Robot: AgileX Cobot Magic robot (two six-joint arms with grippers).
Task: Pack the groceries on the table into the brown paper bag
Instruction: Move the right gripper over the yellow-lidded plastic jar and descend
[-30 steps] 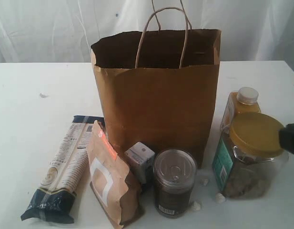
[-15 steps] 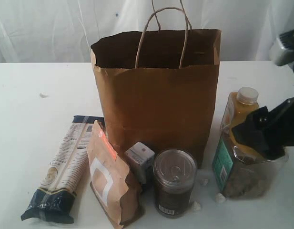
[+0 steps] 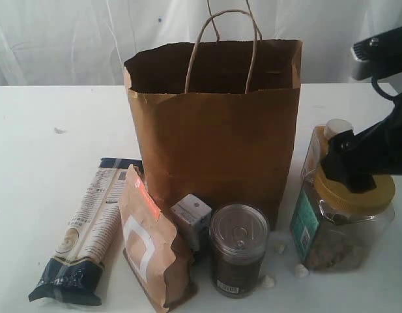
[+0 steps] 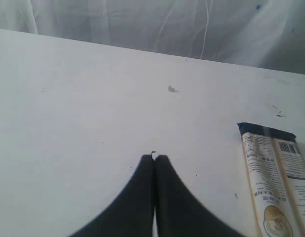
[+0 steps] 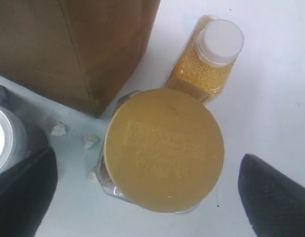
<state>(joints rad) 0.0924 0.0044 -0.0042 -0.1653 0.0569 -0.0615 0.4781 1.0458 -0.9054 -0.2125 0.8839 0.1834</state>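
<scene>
Jar (image 3: 337,228) partly behind right gripper (image 3: 350,163)

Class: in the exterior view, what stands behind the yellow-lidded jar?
The yellow bottle stands just behind the jar, white cap showing. Its lower half is covered by the jar.

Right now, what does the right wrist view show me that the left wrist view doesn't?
Only the right wrist view: the open right claw with a finger on either side of the yellow-lidded jar, the yellow bottle beside the jar, a lower corner of the brown paper bag, the can at the frame's edge, and white crumbs.
Only the left wrist view: the shut left claw holding nothing, the pasta packet, and the white curtain.
Both: the white table.
</scene>
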